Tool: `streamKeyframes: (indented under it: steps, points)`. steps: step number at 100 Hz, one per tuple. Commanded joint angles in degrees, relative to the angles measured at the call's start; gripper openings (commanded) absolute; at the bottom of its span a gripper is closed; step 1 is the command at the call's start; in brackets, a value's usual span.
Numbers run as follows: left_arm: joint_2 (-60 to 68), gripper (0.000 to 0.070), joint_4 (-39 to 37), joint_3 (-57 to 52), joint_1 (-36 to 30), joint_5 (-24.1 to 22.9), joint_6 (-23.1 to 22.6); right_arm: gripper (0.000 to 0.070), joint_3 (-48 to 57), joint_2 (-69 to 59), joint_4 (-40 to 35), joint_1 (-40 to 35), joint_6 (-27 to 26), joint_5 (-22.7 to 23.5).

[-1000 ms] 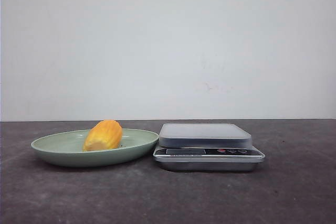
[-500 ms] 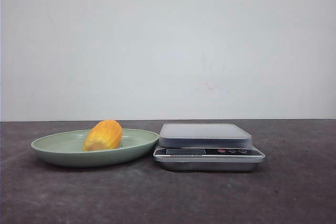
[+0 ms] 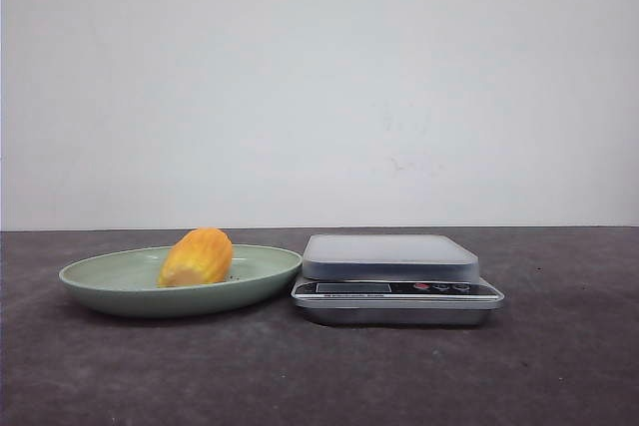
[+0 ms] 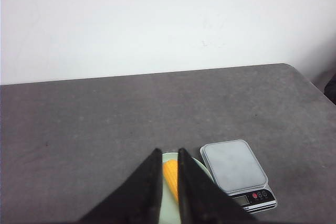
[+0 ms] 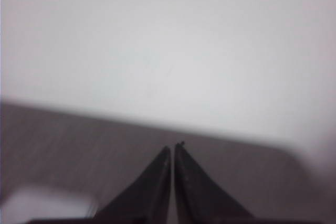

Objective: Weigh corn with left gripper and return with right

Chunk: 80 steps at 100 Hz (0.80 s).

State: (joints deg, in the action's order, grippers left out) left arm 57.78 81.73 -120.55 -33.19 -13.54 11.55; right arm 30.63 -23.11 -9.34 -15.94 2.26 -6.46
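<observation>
Front view: the corn (image 3: pixel 197 257) lies in a green plate (image 3: pixel 110 291) at nine o'clock of the scale (image 3: pixel 395 278) on the desk (image 3: pixel 319 376). Left pincer (image 4: pixel 168 153) slightly apart above it; right pincer (image 5: pixel 172 148) nearly together.

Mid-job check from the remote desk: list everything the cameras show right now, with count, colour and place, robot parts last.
corn: one, yellow-orange, lying in the plate, left of the scale.
plate: one, pale green, shallow, on the table at front-view left, its rim close beside the scale.
scale: one, silver with a grey platform, nothing on it, at table centre.
table: one, dark grey.
wall: one, white, behind the table.
left end effector: one, black, fingers slightly apart, raised over the plate and corn, holding nothing.
right end effector: one, black, fingers together, empty, raised over the table; view blurred.
</observation>
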Motion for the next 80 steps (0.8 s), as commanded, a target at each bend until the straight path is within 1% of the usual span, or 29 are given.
streamKeyframes:
  steps: [1, 9, 17, 27, 45, 63, 74, 80]
  points:
    - [0.5, 0.0011, 1.9, -1.3, -0.3, 0.0, 0.1, 0.0011, -9.9, 3.4, 0.4, 0.7, -8.8, 3.6]
    - [0.5, 0.0011, 1.9, -1.3, -0.3, 0.0, 0.1, 0.0011, -17.0, 8.3, 0.3, 1.8, -11.3, 3.9]
    - [0.5, 0.0011, 1.8, -1.3, -0.3, 0.0, 0.1, 0.0011, -21.7, 12.9, 0.3, 3.9, -11.3, 3.9]
    - [0.5, 0.0011, 1.8, -1.3, -0.3, 0.0, 0.1, 0.0011, -25.3, 16.4, 0.3, 7.3, -11.3, 3.9]
    - [0.5, 0.0011, 1.8, -1.3, -0.3, 0.0, 0.1, 0.0011, -27.8, 18.8, -0.2, 12.5, -11.2, 4.1]
    - [0.5, 0.0011, 1.8, -1.3, -0.3, 0.0, 0.1, 0.0011, -29.9, 22.0, -0.9, 14.5, -10.8, 4.1]
    - [0.5, 0.0011, 1.8, -1.3, -0.3, 0.0, 0.1, 0.0011, -29.9, 22.9, -0.5, 15.0, -7.7, 3.5]
    - [0.5, 0.0011, 1.8, -1.3, -0.3, 0.0, 0.1, 0.0011, -29.9, 22.9, -0.7, 15.2, -7.4, 3.8]
